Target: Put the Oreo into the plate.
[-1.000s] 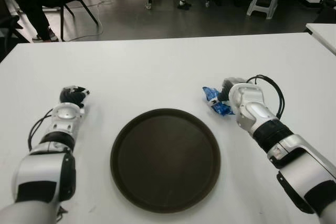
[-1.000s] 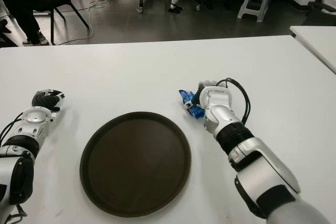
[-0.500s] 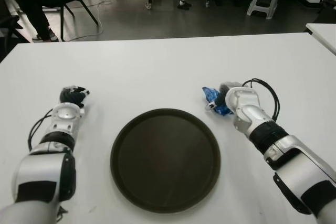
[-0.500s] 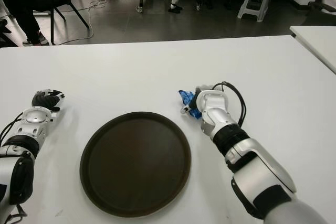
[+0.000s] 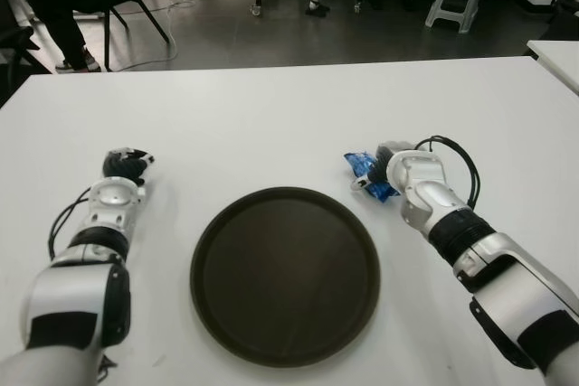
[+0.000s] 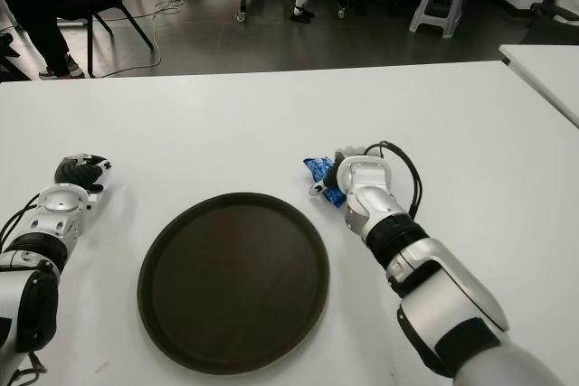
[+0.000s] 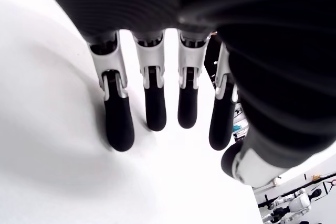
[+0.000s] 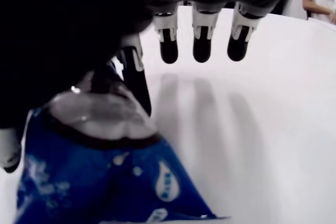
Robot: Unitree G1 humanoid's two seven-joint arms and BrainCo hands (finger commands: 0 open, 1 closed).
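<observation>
Our right hand (image 5: pixel 391 167) reaches forward over the white table (image 5: pixel 271 115), just beyond the far right edge of the round dark plate (image 5: pixel 284 274), with the forearm running back toward us at an angle. It holds the blue Oreo packet (image 5: pixel 365 173). In the right wrist view the packet (image 8: pixel 100 177) sits pressed up against the palm, with one finger curled down beside it while three other fingers (image 8: pixel 201 35) stick out straight above the table. So we read the hand as gripping the packet with the thumb and one finger, the rest loose. The packet shows just outside the plate's rim, not over it; we cannot tell whether it is lifted off the table.

Our left hand (image 5: pixel 125 165) shows well to the left of the plate, near the table's left side. In its wrist view the fingers (image 7: pixel 155 100) hang straight and relaxed over bare table, holding nothing.

Compared with a second ago, our right hand and the packet have shifted a little to the left, toward the plate's far edge, and the wrist has turned slightly inward. Our left hand and the plate are where they were.
</observation>
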